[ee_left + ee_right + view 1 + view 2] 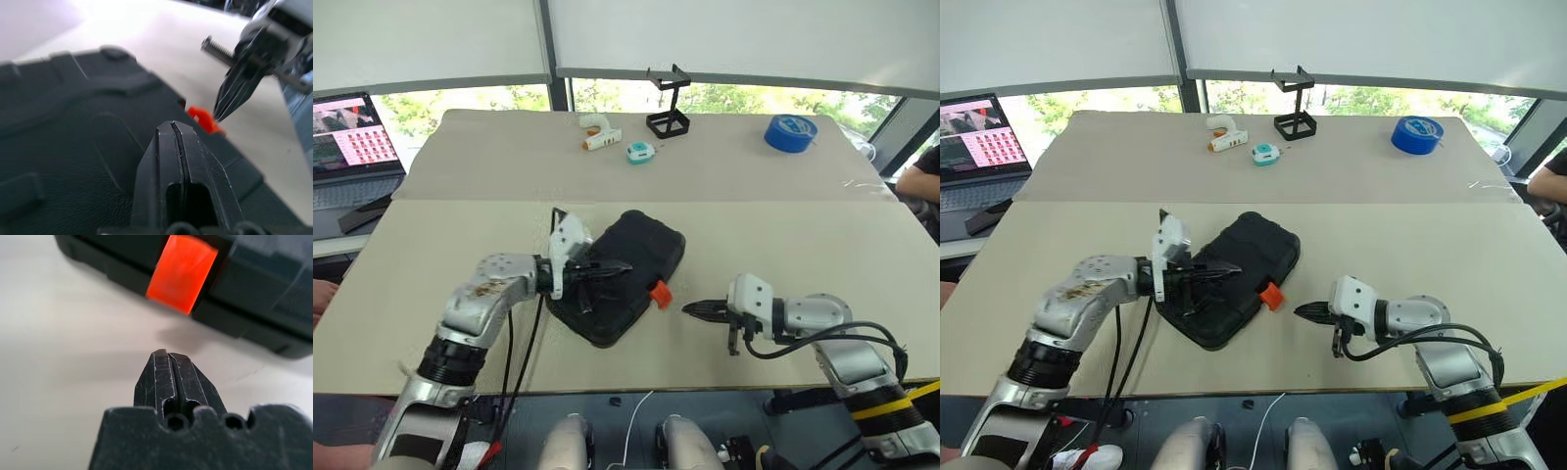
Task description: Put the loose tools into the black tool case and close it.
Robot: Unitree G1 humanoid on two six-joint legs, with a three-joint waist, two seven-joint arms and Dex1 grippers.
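At the far left a laptop (352, 142) stands off the desk's (460, 255) left edge, with bare beige surface running from there to the middle. The left pincer (625, 265) reaches in from the left, its two black fingers pressed together and holding nothing, tips poised over the lid of the black tool case (636, 257). The case lies closed and set diagonally on the near half of the desk, one corner close to the front edge, the opposite corner pointing toward the back right. Its orange latch (659, 292) sticks out from the long side facing right and toward the robot.

Just right of the latch, with a narrow strip of bare desk between, the right pincer (691, 309) points left at it, fingers shut and empty, hovering low over the surface; the right wrist view shows the latch straight ahead of the closed tips. Behind and to the right of this arm the desk lies open out to its right edge.

Along the back half, well apart from the case, sit a white-and-orange tool (598, 137), a small teal tape measure (639, 151), a black wire stand (668, 106) and, furthest right, a big blue tape roll (790, 132).
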